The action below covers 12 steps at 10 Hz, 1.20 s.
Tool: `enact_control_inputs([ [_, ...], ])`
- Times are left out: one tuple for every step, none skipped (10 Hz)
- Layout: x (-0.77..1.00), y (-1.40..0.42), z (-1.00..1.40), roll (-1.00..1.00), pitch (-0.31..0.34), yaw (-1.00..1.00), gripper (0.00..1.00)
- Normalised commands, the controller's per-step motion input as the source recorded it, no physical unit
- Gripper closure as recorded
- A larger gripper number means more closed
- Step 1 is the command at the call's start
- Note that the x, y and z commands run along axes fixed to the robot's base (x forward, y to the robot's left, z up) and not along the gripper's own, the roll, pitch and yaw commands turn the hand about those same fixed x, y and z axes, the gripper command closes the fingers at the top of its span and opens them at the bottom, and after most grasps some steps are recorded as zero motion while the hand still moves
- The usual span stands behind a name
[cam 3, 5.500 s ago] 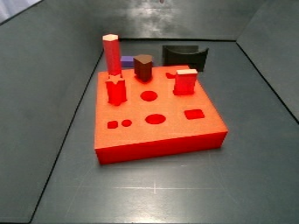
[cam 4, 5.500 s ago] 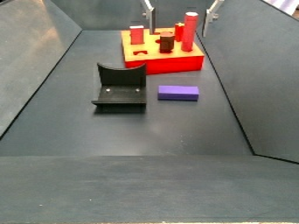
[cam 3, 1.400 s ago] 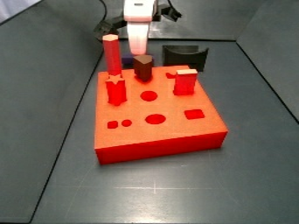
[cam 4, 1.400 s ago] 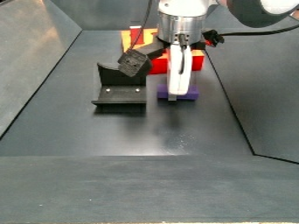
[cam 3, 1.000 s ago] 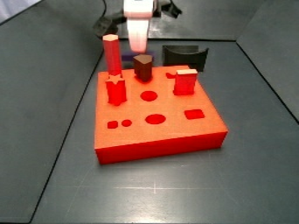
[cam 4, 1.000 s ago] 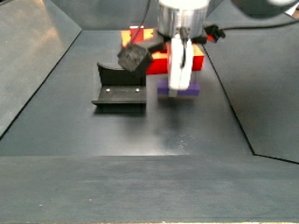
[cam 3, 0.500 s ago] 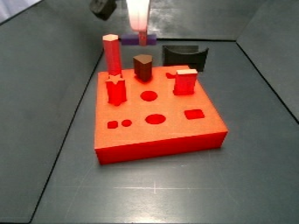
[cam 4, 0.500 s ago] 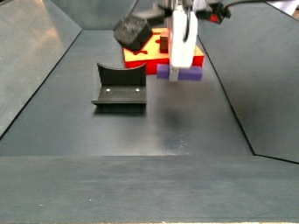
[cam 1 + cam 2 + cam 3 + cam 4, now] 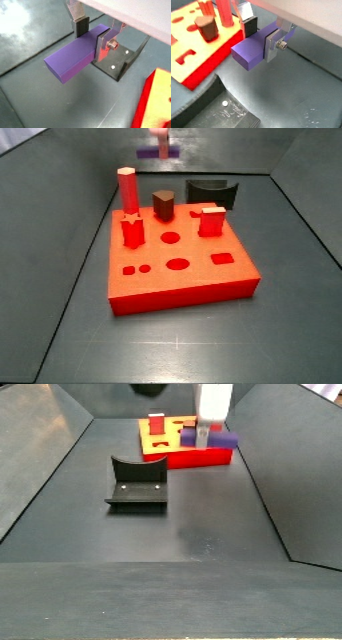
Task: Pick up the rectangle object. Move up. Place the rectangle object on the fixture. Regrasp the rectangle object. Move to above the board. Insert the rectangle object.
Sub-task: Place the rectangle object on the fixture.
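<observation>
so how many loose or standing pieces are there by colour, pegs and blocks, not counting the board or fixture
red pegs standing on the board: 3 (tall peg)
dark brown block: 1
blue-purple rectangle object, held in the gripper above the floor: 1
total: 5

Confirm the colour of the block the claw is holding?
Blue-purple rectangle object, clearest in a wrist view, clamped in the claw.

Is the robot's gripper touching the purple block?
Touching. In both wrist views the gripper fingers clamp the rectangle object on both sides.
</observation>
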Motion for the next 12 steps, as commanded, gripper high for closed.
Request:
enact_control_inputs([
  [-0.02, 0.00, 0.73, 0.00, 0.046, -0.01, 1.00],
  [-0.01, 0.00, 0.61, 0.00, 0.052, -0.01, 1.00],
  [0.00, 0.00, 0.44, 0.00, 0.063, -0.01, 1.00],
  [0.01, 0.00, 0.20, 0.00, 0.079, -0.01, 1.00],
  [1.00, -0.48, 0.24, 0.04, 0.031, 1.00, 1.00],
  [1.00, -0.48, 0.23, 0.04, 0.032, 1.00, 1.00],
  [1.00, -0.40, 0.19, 0.05, 0.043, 1.00, 1.00],
  [1.00, -0.34, 0.17, 0.05, 0.049, 1.00, 1.00],
  [1.00, -0.30, 0.14, 0.05, 0.055, 1.00, 1.00],
  [1.00, -0.25, 0.12, 0.06, 0.061, 1.00, 1.00],
  [1.00, -0.20, 0.09, 0.06, 0.071, 1.00, 1.00],
  [1.00, -0.16, 0.08, 0.06, 0.078, 1.00, 1.00],
])
